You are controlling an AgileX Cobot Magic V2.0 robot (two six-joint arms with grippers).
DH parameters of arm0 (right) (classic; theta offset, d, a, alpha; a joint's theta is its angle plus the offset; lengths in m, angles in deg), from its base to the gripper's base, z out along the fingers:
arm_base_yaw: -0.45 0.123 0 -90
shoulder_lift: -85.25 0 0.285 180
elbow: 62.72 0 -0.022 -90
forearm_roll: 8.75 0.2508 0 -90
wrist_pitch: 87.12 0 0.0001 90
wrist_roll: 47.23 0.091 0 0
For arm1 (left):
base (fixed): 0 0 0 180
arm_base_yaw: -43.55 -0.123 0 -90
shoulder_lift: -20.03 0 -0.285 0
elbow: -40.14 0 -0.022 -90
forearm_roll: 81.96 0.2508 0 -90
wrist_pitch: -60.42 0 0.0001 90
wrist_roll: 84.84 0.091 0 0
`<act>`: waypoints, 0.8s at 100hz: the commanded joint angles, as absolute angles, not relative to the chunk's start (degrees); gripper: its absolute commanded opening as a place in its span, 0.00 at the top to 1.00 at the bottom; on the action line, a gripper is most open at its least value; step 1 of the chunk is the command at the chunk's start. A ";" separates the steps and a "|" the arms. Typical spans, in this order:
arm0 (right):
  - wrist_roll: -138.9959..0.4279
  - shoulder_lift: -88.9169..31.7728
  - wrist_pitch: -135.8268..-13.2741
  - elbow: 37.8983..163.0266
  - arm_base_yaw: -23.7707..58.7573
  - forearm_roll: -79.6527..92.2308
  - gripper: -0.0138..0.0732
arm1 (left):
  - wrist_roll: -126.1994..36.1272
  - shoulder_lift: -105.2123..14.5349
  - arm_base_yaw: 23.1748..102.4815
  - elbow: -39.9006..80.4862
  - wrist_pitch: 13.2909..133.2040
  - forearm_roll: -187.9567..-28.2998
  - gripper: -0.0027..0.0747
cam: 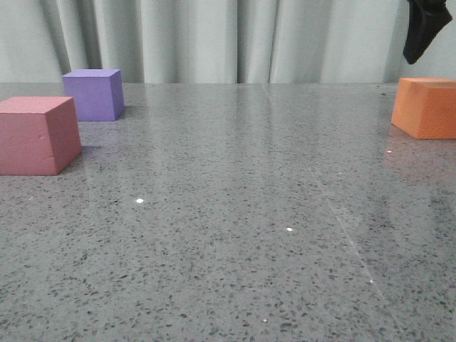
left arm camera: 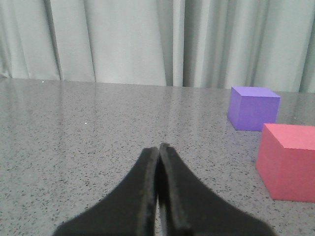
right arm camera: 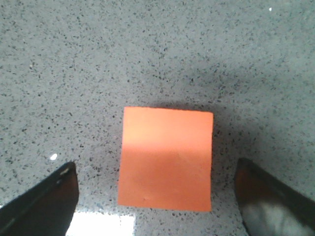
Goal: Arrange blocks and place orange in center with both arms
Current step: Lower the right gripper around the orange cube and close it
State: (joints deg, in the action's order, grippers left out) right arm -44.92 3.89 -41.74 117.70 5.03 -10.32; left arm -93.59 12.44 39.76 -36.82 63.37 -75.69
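Observation:
The orange cube (cam: 426, 107) sits on the table at the right edge of the front view. My right gripper (right arm camera: 156, 169) is open and hangs above the orange cube (right arm camera: 167, 158), one finger wide on each side, not touching it. One of its fingers (cam: 423, 30) shows at the top right of the front view. The pinkish-red cube (cam: 37, 135) and the purple cube (cam: 93, 94) stand at the far left. My left gripper (left arm camera: 159, 150) is shut and empty, low over the table, with the purple cube (left arm camera: 253, 107) and the pinkish-red cube (left arm camera: 289, 161) off to one side of it.
The grey speckled table (cam: 235, 214) runs back to pale curtains (cam: 214, 39). A bright light reflection (right arm camera: 101, 225) lies on the table near the right gripper's fingers.

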 commanded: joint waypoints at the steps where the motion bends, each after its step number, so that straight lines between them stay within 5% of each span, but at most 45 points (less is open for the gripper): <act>1: -45.62 3.24 -44.84 119.69 4.68 -10.93 0.11 | -93.75 14.40 39.64 -39.93 58.65 -75.94 0.98; 37: -45.62 8.94 -45.77 119.69 4.68 -10.93 0.12 | -93.75 14.40 39.64 -39.93 58.65 -75.94 0.98; 64: -45.57 8.93 -44.38 120.07 4.68 -10.80 0.54 | -93.75 14.40 39.64 -39.93 58.65 -75.94 0.98; 80: -45.51 7.89 -37.31 124.15 5.44 -6.67 0.55 | -93.75 14.40 39.64 -39.93 58.65 -75.94 0.98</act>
State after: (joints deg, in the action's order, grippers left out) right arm -45.02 11.39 -38.88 120.21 5.03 -8.75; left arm -93.59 12.44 39.76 -36.82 63.37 -75.69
